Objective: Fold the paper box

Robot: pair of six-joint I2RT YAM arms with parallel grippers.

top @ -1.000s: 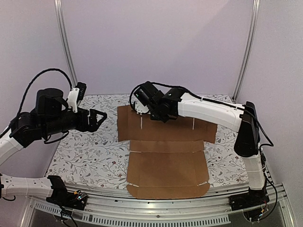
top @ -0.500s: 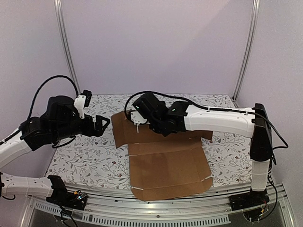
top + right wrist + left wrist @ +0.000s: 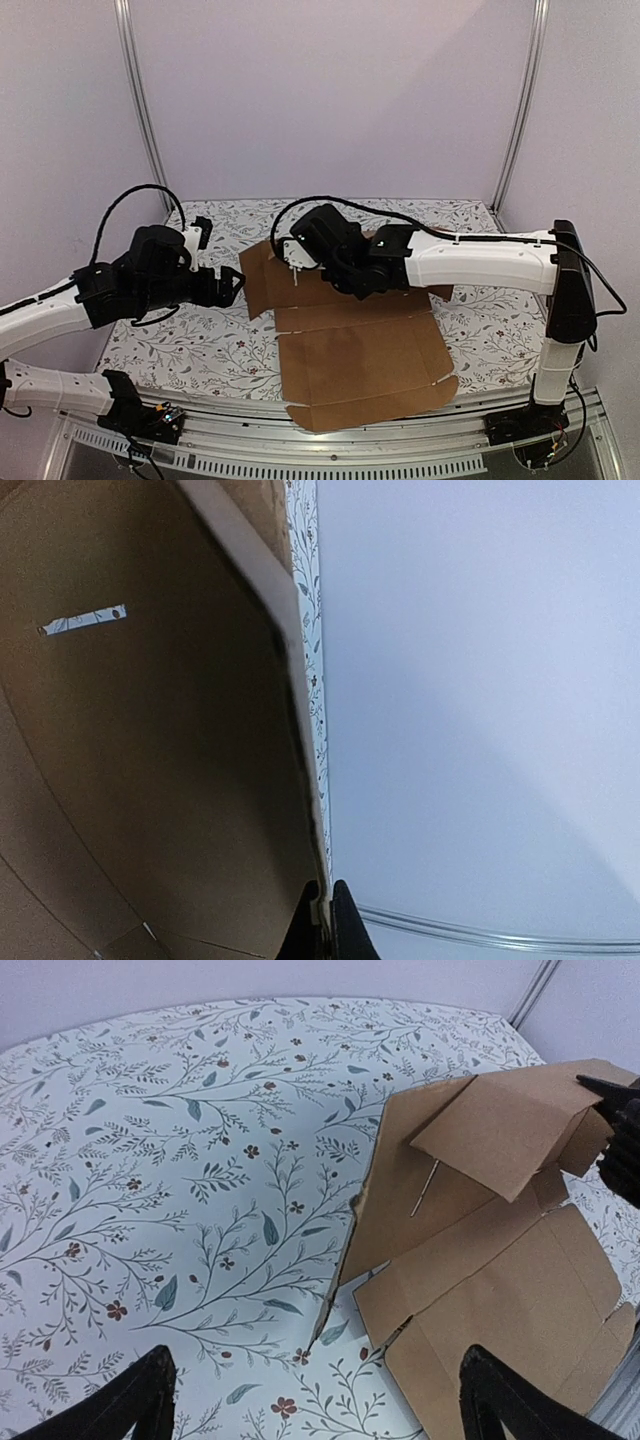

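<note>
Checking both: we see the right pincer [image 3: 324, 912] clamped on a raised flap of the paper box [image 3: 350, 350]; left pincer [image 3: 316, 1360] spread wide, box ahead-right of it.

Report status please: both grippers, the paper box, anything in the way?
Right gripper shut on the paper box, far flap raised. Left gripper open, left of the box, not touching. Nothing else in the way.

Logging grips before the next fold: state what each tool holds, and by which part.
Right tool pinches the paper box by the edge of its raised far flap. Left tool is open, holding nothing.
</note>
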